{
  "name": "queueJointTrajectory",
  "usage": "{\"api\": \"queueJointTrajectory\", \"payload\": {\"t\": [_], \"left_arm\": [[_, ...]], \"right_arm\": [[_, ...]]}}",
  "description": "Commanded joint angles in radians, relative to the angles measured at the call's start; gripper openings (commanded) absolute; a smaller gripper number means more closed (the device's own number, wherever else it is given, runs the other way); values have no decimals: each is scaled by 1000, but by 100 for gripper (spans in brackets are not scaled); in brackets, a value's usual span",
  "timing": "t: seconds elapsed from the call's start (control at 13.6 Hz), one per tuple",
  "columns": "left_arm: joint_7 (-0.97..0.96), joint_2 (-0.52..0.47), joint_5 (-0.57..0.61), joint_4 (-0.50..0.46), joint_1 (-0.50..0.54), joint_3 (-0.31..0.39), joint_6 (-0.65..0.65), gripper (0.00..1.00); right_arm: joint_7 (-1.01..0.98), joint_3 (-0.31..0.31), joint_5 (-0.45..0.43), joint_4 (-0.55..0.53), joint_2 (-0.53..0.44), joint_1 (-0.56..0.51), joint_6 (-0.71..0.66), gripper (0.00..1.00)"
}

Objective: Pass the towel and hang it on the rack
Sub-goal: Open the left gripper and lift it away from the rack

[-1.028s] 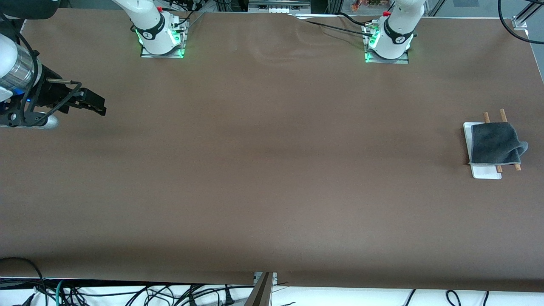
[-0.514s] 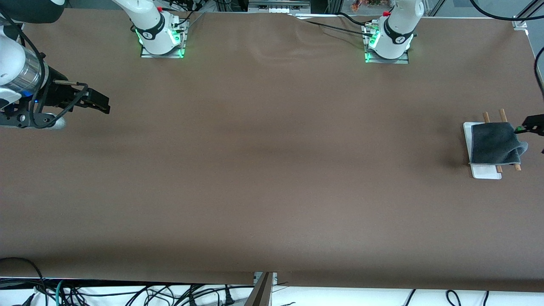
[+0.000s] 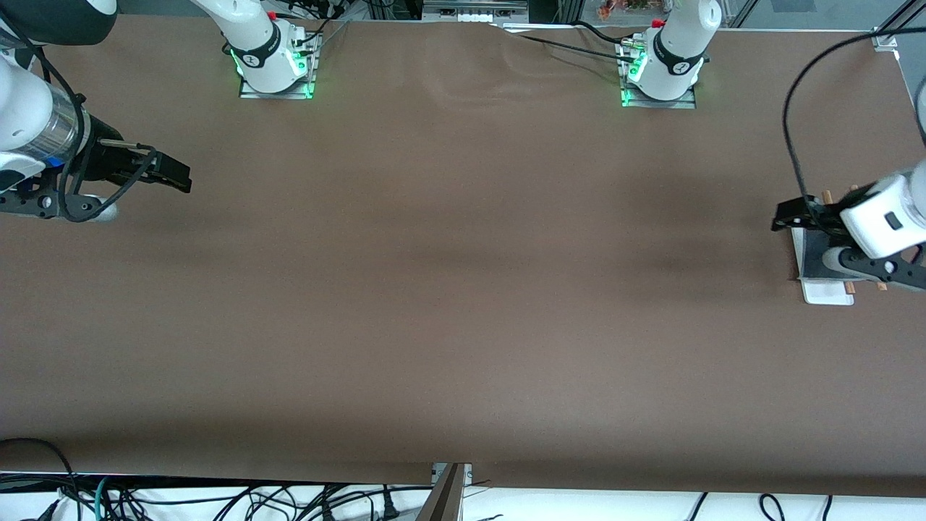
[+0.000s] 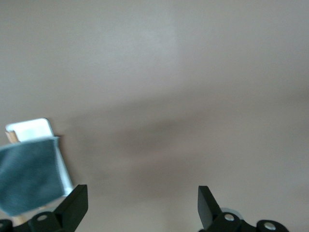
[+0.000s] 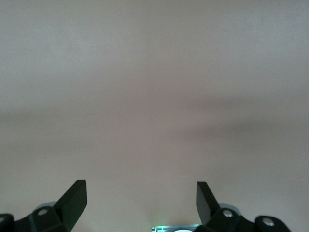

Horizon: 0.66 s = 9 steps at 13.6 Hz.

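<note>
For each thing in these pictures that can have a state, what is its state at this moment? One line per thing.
towel: draped over the rack, not held.
rack: standing on the table at the left arm's end, towel on it.
left gripper: open, empty, over the rack.
right gripper: open, empty, over bare table at the right arm's end, waiting.
</note>
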Motion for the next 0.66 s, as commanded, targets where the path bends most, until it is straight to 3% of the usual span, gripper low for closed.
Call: {"api": "queueJointTrajectory", "payload": {"t": [0.0, 0.15, 0.59], "left_arm": [[-131, -147, -21, -169, -57, 21, 133, 100], [-145, -215, -21, -271, -83, 28, 227, 100], [-147, -223, -22, -285, -110, 64, 224, 100]], "right_arm": [[17, 3, -13, -72, -56, 4, 29, 100], [16, 3, -16, -141, -102, 4, 80, 100], [14, 1, -17, -137, -101, 4, 87, 100]]}}
